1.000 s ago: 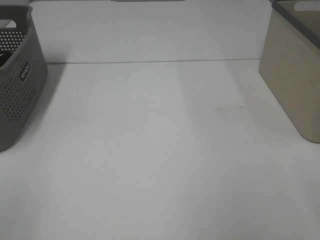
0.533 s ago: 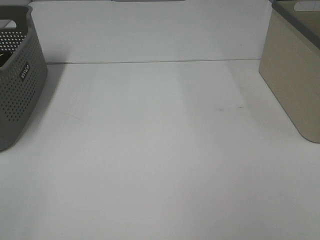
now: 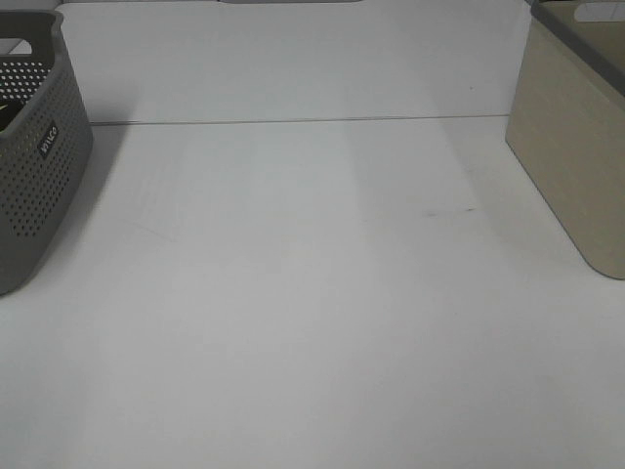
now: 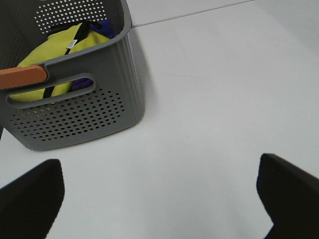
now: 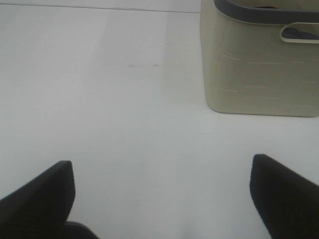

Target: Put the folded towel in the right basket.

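Note:
No folded towel lies on the white table (image 3: 312,293). The right basket (image 3: 576,147) is beige with a dark rim and stands at the table's right edge; it also shows in the right wrist view (image 5: 259,74), and its inside is hidden. My left gripper (image 4: 159,199) is open and empty over the table near the grey basket. My right gripper (image 5: 159,199) is open and empty over the table, short of the beige basket. Neither gripper shows in the exterior high view.
A grey perforated basket (image 3: 39,176) stands at the left edge. In the left wrist view this basket (image 4: 75,114) holds a yellow cloth (image 4: 55,47) and a purple one (image 4: 84,83), with an orange bar (image 4: 22,77) at its rim.

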Motion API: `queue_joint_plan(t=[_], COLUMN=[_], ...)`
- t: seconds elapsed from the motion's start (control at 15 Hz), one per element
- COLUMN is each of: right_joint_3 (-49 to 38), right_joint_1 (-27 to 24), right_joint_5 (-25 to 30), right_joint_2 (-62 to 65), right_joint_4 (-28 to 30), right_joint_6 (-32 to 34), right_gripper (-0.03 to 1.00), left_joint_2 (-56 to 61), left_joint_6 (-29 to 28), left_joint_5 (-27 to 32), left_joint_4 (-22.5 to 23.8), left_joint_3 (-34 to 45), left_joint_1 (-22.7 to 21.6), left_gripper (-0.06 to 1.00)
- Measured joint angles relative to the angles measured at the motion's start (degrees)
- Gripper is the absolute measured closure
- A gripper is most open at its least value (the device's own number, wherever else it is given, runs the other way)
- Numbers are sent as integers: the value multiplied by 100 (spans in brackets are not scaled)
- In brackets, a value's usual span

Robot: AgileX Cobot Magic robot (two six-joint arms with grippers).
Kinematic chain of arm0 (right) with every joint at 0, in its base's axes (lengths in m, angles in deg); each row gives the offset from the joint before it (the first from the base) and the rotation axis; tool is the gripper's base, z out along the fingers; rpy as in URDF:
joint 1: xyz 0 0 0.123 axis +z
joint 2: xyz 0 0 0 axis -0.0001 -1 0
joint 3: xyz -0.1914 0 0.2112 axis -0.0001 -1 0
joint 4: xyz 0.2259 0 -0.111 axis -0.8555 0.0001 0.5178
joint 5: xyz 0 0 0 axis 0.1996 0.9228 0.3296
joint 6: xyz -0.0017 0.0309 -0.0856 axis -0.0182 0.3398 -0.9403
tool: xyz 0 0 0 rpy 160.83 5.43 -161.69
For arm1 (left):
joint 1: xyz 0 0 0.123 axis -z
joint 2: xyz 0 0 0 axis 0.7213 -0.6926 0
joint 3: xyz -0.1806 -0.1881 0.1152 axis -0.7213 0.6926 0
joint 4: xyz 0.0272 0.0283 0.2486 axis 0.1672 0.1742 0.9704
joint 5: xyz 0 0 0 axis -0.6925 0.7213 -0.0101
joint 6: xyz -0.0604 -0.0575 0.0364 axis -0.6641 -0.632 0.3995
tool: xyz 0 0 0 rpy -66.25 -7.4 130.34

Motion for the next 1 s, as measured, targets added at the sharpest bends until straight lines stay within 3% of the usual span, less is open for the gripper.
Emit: queue_joint_plan(t=[1.0], right_joint_3=[0], right_joint_1=[0], right_joint_5=[0], right_joint_2=[0], right_joint_4=[69], right_joint_6=[0], right_gripper=[9], left_joint_2=[0], left_joint_6=[0], left_joint_5=[0], left_joint_4=[0], left_joint_3=[0], left_joint_1=[0], left_gripper=[-4])
